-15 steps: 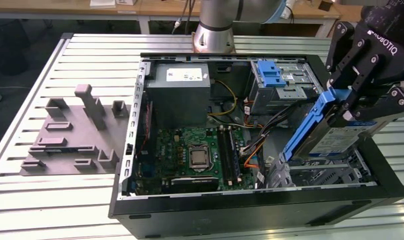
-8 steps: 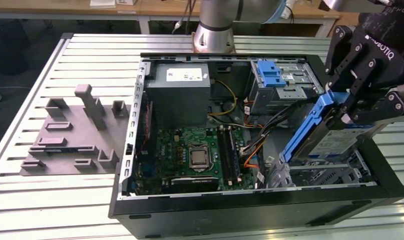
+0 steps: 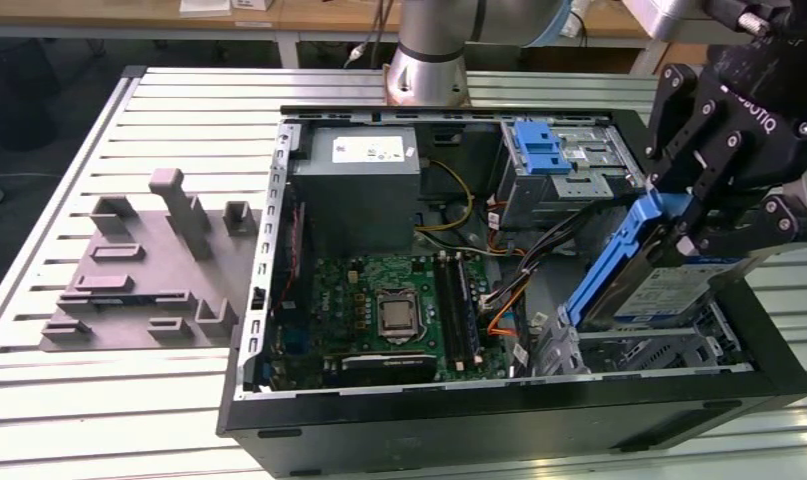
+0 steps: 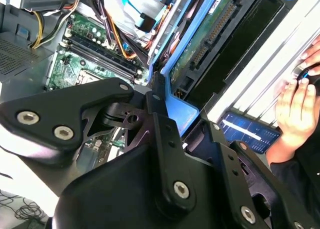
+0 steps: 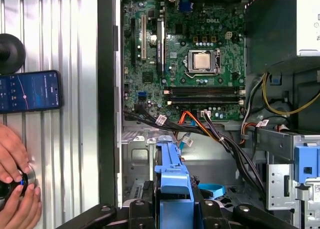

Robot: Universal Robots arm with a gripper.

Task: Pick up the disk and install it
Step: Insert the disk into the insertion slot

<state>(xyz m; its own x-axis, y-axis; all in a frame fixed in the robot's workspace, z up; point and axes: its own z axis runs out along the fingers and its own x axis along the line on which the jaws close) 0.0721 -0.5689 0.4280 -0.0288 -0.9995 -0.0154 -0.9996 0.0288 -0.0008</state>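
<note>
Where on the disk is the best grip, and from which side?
Grip the disk at its upper end, jaws across its thin dimension, coming from above. It stands tilted on edge, its lower end down inside the case, so probably only the top is free. The gripper is shut on it there.

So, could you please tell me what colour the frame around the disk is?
The disk has a bright blue frame, clearest in the exterior view.

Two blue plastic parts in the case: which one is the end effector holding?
The blue-framed disk, tilted and clamped in the end effector; the blue ribbed latch sits apart on the metal cage.
</note>
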